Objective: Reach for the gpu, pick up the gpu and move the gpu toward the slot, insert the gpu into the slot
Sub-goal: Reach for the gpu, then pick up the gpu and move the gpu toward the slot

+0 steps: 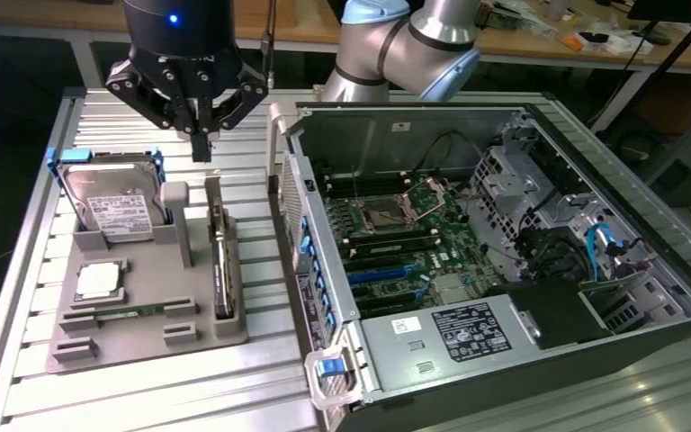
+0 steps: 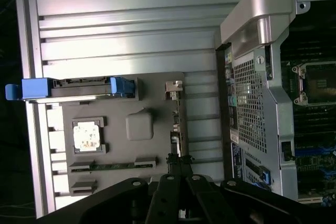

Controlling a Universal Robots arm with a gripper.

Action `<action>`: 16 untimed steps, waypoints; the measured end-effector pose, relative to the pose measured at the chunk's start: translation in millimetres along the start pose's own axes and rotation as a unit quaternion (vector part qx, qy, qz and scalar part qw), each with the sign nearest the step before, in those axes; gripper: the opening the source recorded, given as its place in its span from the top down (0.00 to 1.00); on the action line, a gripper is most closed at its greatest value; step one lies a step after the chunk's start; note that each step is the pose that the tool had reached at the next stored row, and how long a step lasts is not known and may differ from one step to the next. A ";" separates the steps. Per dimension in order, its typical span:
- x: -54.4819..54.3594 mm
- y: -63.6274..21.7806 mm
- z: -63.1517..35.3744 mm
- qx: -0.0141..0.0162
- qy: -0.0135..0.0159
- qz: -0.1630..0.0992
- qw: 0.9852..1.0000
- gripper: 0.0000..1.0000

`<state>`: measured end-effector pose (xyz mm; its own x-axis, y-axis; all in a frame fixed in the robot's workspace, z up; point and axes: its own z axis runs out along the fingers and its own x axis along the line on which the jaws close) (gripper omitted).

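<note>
Jaws pinched shut on nothing, upper left of exterior frame, above thin dark circuit card (image 1: pixel 220 265) standing edge-on in grey plastic tray (image 1: pixel 141 337); long blue motherboard slot (image 1: pixel 376 272) vacant; reaching stage only, grasp and insertion undone.

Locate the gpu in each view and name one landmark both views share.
Exterior view: the gpu stands on edge in the grey holder, on its side nearest the computer case.
Wrist view: the gpu is edge-on in the holder, just beyond the gripper, beside the case.
Shared landmark: the square silver chip lying in the holder.
</note>
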<state>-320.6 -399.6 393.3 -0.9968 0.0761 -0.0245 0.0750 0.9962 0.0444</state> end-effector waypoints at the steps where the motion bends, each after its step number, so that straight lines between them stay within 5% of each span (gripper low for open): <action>1: 0.0 0.0 0.0 0.000 0.000 0.000 1.000 0.89; 13: 0.1 0.0 0.0 0.000 0.000 0.000 1.000 0.89; 16: 0.1 0.0 0.0 0.000 0.000 0.000 1.000 0.83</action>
<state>-320.7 -399.6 393.3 -0.9968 0.0762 -0.0244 0.0751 0.9962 0.0444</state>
